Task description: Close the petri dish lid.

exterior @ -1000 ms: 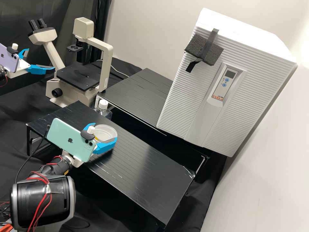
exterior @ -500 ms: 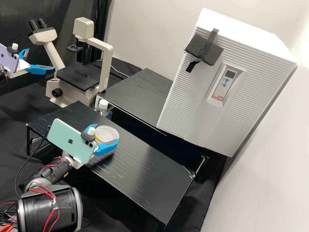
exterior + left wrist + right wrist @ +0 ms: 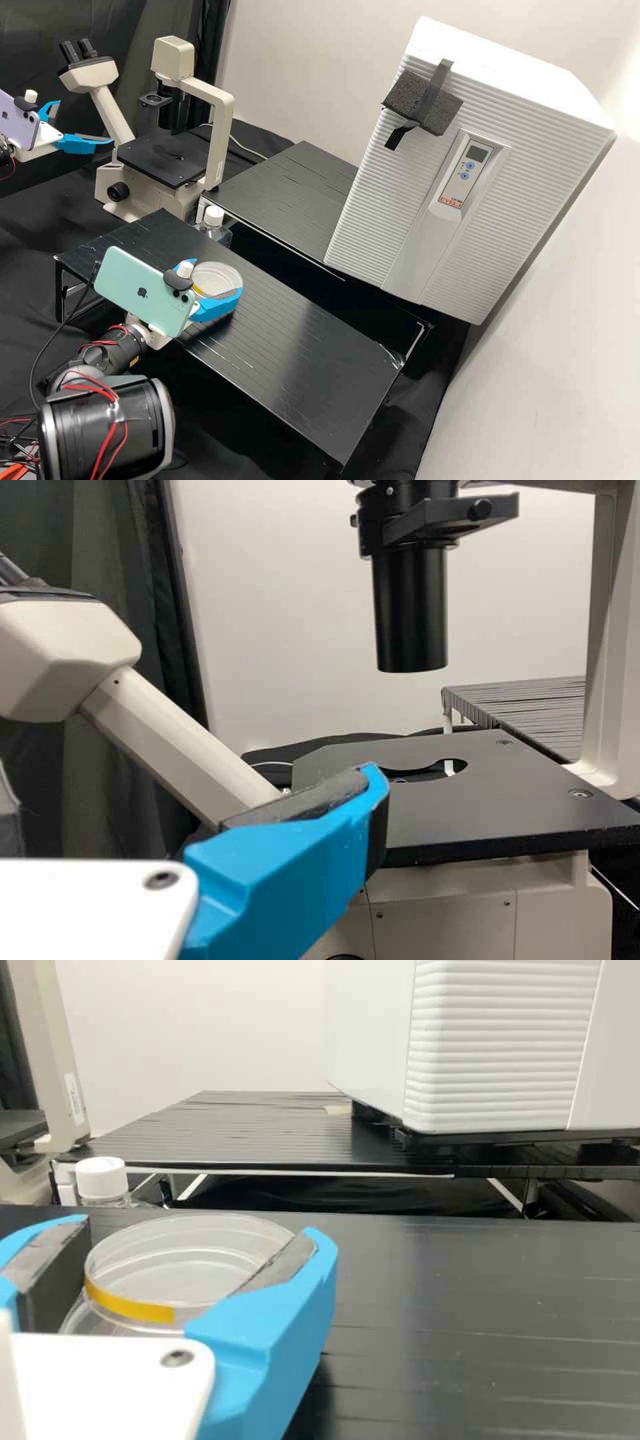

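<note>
Two tools, one worktop in front, another behind.

High view:
- Left tool (image 3: 85, 122), at the side edge beside the microscope (image 3: 221, 143); open, its two blue fingers apart. A purple phone (image 3: 17, 123) is mounted on its arm.
- Right tool (image 3: 219, 276), over the front worktop (image 3: 300, 353); closed on a clear round lid (image 3: 217, 275), one blue finger at each side. A green phone (image 3: 143, 293) is mounted on its arm.
- One bottle (image 3: 213, 217), white cap, near the microscope's base, beyond the front worktop's far edge.
- One large white cabinet (image 3: 373, 200), ribbed, standing on the rear worktop (image 3: 280, 203); a dark foam block (image 3: 413, 100) is taped to it.

Left wrist view:
- One blue finger (image 3: 280, 875) of the left tool, dark pad along its inner side, in front of the microscope's flat black stage.
- One black cylinder (image 3: 410, 610), upright above the stage.
- One dark curtain (image 3: 110, 770), behind the eyepiece end.

Right wrist view:
- One lid, clear, a strip of yellow tape (image 3: 130, 1305) on its rim; it sits between the dark pads of the right tool, touching both.
- One dish (image 3: 75, 1322), clear, its edge visible beneath the lid, over the front worktop; whether the lid is fully seated cannot be told.
</note>
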Robot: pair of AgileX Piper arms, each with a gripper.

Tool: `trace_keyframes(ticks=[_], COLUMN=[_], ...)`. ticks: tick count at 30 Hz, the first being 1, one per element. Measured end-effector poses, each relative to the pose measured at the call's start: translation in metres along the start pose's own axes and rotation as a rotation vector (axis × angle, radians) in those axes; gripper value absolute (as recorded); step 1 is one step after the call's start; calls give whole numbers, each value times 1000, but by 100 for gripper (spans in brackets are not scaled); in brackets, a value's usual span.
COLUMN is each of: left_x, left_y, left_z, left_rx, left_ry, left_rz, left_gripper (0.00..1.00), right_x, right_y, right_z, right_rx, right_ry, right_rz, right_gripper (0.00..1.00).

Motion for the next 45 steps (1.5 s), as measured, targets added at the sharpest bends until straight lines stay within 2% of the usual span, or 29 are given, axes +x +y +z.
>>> trace_keyframes(ticks=[7, 14, 21, 26, 29, 32, 45], left_x=[0, 0, 0, 0, 0, 0, 0], left_y=[0, 0, 0, 0, 0, 0, 0], left_z=[0, 0, 0, 0, 0, 0, 0], left_rx=[0, 0, 0, 0, 0, 0, 0], left_ry=[0, 0, 0, 0, 0, 0, 0], left_rz=[0, 0, 0, 0, 0, 0, 0], left_gripper=[100, 100, 100, 100, 100, 100, 100], right_x=[0, -4, -8, -5, -2, 0, 0], right_y=[-1, 1, 3, -1, -2, -3, -2], right_z=[0, -5, -8, -5, -2, -1, -1], right_rx=[-9, 17, 15, -15, -16, -37, -37], right_ry=[5, 44, 69, 40, 8, 9, 9], right_rz=[0, -13, -24, -26, -17, -4, -1], right_gripper=[0, 0, 0, 0, 0, 0, 0])
